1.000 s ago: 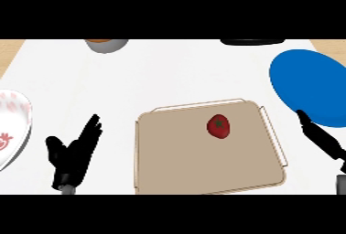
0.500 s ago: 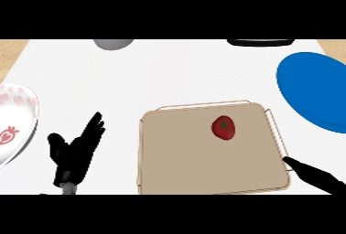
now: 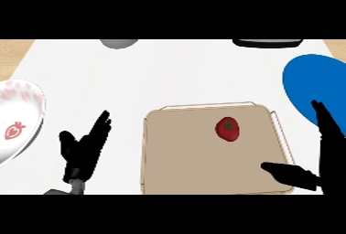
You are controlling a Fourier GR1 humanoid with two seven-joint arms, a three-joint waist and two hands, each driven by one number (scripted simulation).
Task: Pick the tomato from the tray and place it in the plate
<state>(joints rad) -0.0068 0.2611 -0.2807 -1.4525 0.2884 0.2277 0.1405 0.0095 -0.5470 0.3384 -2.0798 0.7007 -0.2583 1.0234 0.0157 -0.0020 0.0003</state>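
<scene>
The tomato (image 3: pixel 228 129) lay on the tan tray (image 3: pixel 182 160), in the tray's upper right part, a little right of the frame's centre, with its green stem end showing. The right hand (image 3: pixel 329 157) came in at the lower right of the frame, open, its fingers (image 3: pixel 321 119) straight and pointing up along the tray's right edge, and its thumb (image 3: pixel 289 173) spread out to the left over the tray's lower right corner. The tomato sat up and to the left of that thumb and to the left of the fingers, apart from both, with bare tray between them; nothing was held. The blue plate (image 3: pixel 307 80) lay at the right edge of the frame, above and right of the tray, and the tips of the right hand's fingers overlapped its lower rim in the view. The left hand (image 3: pixel 82 151) showed at the lower left, open with fingers up, resting to the left of the tray. A white dish with red marks (image 3: pixel 17 121) lay at the left edge.
</scene>
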